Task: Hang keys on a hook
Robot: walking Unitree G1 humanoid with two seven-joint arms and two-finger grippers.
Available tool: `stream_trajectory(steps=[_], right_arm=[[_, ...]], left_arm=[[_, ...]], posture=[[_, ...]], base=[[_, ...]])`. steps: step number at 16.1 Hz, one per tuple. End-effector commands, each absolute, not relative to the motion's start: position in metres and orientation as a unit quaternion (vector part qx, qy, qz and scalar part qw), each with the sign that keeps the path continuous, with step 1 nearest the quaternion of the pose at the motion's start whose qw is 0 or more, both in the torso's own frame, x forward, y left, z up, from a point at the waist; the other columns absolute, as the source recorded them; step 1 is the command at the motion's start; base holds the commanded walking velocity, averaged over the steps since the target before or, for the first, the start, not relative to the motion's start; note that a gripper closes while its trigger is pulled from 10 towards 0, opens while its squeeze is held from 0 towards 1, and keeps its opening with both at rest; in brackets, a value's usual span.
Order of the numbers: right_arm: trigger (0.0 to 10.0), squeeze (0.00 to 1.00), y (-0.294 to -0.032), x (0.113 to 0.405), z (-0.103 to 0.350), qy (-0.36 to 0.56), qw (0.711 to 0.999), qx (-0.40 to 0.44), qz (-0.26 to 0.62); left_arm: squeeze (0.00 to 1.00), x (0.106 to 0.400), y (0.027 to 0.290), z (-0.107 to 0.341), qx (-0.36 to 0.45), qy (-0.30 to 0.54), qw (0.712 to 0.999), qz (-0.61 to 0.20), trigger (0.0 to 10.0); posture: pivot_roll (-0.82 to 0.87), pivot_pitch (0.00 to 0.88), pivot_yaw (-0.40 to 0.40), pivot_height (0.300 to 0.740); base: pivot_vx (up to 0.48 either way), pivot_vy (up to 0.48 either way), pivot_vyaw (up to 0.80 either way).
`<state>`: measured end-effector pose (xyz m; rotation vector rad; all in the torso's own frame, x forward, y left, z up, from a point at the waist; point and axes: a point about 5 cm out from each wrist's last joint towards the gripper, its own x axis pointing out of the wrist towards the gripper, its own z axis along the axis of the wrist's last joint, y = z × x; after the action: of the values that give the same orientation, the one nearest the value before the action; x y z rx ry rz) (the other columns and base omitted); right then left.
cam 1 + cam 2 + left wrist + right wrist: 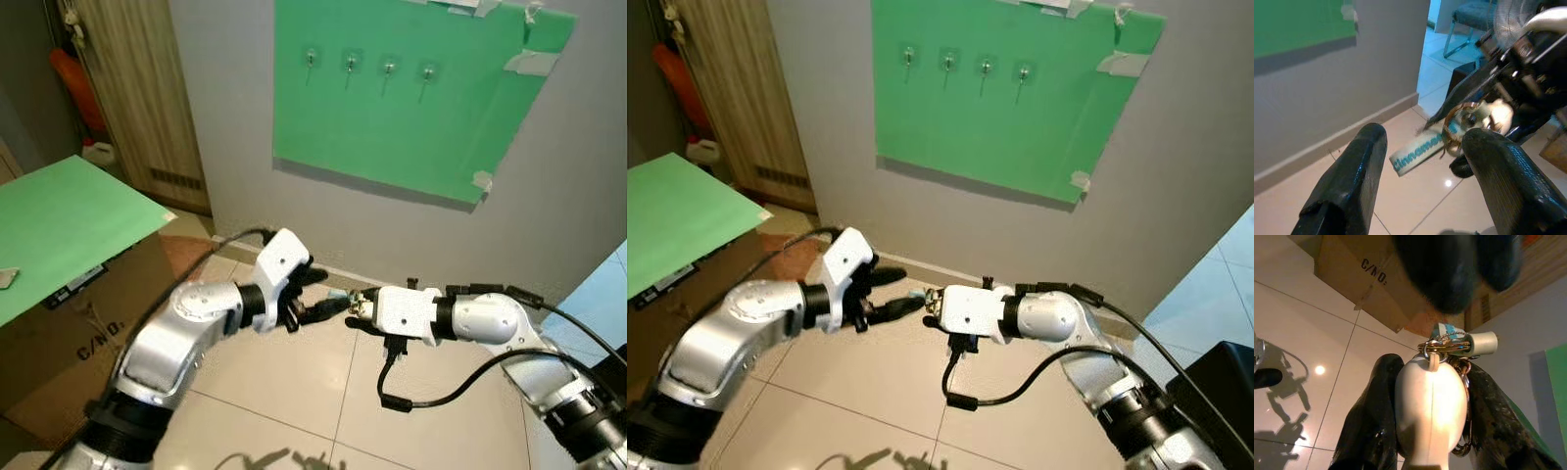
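I see the green board (411,108) on the wall w/ its four hooks (350,63) high above, and high over the floor my right gripper (355,309) grasping the keys (1469,117), tip to tip w/ my left gripper (328,292), its fingers (1349,181) spread apart.

Left hand (315,294) agape; right hand (357,311) clenched

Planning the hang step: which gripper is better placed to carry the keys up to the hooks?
Right. The right gripper is shut on the keys; the left gripper is open beside them. The hooks are above both.
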<state>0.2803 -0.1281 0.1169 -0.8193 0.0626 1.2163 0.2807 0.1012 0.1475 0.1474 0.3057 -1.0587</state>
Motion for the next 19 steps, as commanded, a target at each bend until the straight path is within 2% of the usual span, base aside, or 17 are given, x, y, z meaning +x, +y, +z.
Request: stream_trajectory(steps=[1, 7, 10, 16, 19], right_arm=[[0.0, 0.00, -0.130, 0.285, 0.125, 0.016, 0.746, -0.372, 0.553], [0.0, 0.00, -0.120, 0.281, 0.136, 0.002, 0.756, -0.314, 0.574], [0.0, 0.00, -0.122, 0.277, 0.143, 0.009, 0.759, -0.275, 0.590], [0.0, 0.00, -0.125, 0.270, 0.141, 0.027, 0.751, -0.262, 0.605], [0.0, 0.00, -0.133, 0.271, 0.144, 0.038, 0.758, -0.247, 0.603]], left_arm=[[0.00, 0.281, 0.100, 0.158, 0.075, 0.122, 0.846, -0.514, 10.0], [0.00, 0.283, 0.100, 0.160, 0.070, 0.120, 0.842, -0.522, 10.0], [0.00, 0.285, 0.101, 0.161, 0.067, 0.114, 0.838, -0.530, 10.0], [0.00, 0.286, 0.100, 0.162, 0.061, 0.112, 0.831, -0.542, 10.0], [0.00, 0.283, 0.106, 0.158, 0.066, 0.121, 0.831, -0.538, 10.0]], posture=[[-0.05, 0.000, -0.034, 0.740], [-0.05, 0.000, -0.020, 0.740], [-0.05, 0.000, -0.014, 0.740], [-0.06, 0.000, -0.012, 0.740], [-0.05, 0.000, -0.008, 0.740]], base=[[0.000, 0.000, 0.00], [0.000, 0.000, 0.00], [0.000, 0.000, 0.00], [0.000, 0.000, 0.00], [0.000, 0.000, 0.00]])
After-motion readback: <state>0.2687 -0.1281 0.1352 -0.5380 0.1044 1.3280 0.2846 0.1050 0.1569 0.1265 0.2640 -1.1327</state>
